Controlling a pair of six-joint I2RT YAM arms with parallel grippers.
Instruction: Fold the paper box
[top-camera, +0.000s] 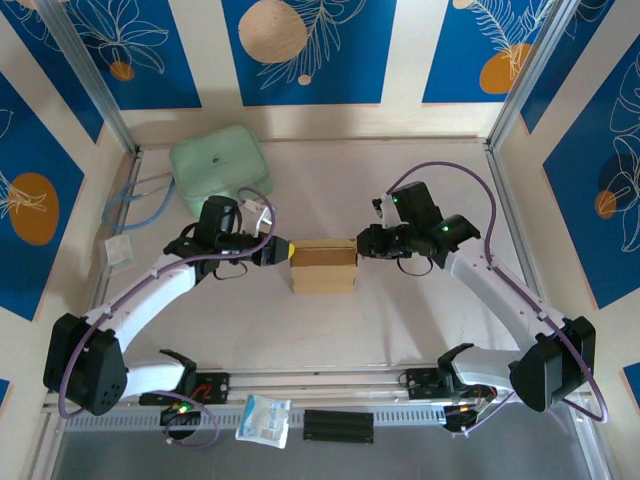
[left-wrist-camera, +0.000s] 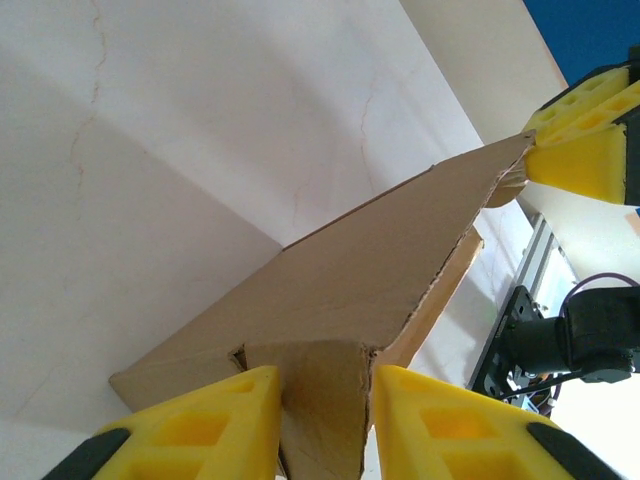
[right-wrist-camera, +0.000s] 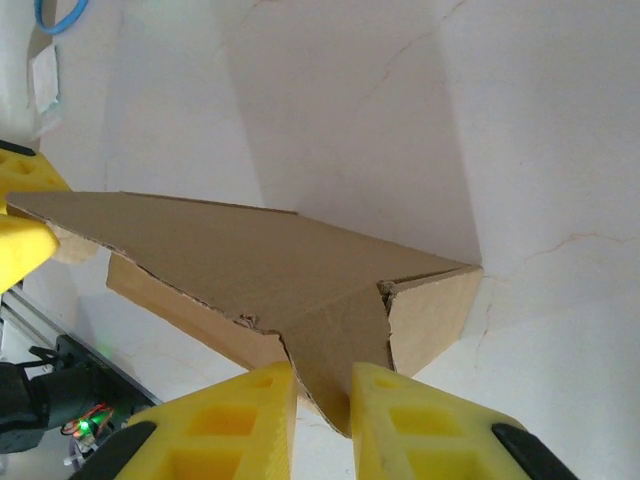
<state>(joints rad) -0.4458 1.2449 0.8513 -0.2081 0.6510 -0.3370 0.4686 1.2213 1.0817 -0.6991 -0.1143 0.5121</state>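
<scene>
I see the paper box (top-camera: 323, 265) mid-table, nearer my arm bases than the green pouch (top-camera: 220, 165). The left gripper (left-wrist-camera: 325, 400) pinches one end flap and the right gripper (right-wrist-camera: 322, 390) pinches the opposite flap. The box looks light, thin and easily creased, so I'd grip near the folds. Its inside and underside are hidden.

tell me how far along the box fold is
Partly done: the paper box already looks like a low box with raised side walls. In hand: the left gripper and right gripper each pinch an end flap. To do: those flaps look untucked, so the ends probably need closing.
</scene>
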